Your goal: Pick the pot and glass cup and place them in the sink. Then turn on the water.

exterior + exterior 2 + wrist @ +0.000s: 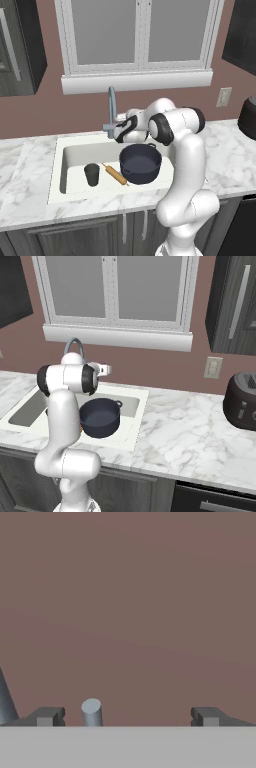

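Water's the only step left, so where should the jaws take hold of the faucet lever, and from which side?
Grip the short grey lever by its round free end, coming in from the sink side toward the wall. In the hand view it stands between the open gripper fingertips, left of centre, so shift left first, probably.

Navy pot, blk cup, wht sink

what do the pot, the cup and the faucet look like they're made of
Pot: probably enamelled or coated metal, dark navy with a soft sheen on its rim. Glass cup: called glass, but it looks opaque, matte and near black, so the material is unclear. Faucet: likely brushed metal, flat grey without sharp reflections.
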Available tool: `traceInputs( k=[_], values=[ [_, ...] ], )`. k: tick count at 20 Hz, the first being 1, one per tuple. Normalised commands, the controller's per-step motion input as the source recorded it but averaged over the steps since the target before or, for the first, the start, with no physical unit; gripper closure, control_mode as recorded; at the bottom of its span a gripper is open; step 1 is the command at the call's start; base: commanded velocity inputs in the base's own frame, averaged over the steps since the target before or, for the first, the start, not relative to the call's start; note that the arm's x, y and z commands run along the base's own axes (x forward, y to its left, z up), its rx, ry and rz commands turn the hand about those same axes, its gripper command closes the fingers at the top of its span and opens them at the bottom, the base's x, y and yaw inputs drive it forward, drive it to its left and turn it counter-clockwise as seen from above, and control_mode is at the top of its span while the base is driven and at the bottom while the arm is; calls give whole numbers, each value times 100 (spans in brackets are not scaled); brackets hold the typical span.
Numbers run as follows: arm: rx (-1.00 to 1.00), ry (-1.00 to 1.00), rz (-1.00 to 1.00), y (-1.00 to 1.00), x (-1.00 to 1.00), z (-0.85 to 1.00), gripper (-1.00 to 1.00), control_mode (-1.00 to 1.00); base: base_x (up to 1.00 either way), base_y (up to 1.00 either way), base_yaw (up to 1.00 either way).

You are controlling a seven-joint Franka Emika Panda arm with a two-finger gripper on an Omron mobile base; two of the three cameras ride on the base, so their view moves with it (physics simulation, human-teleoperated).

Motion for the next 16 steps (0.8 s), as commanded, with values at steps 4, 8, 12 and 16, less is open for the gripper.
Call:
traceInputs(
  k=[4,8,12,16],
  values=[
    [0,0,0,0,0,-3,-100,-100,0,0,0],
    [0,0,0,0,0,0,-100,-100,0,0,0],
    [0,0,0,0,4,-2,-100,-100,0,0,0],
    [0,0,-1,0,12,-5,-100,-100,0,0,0]
  ],
)
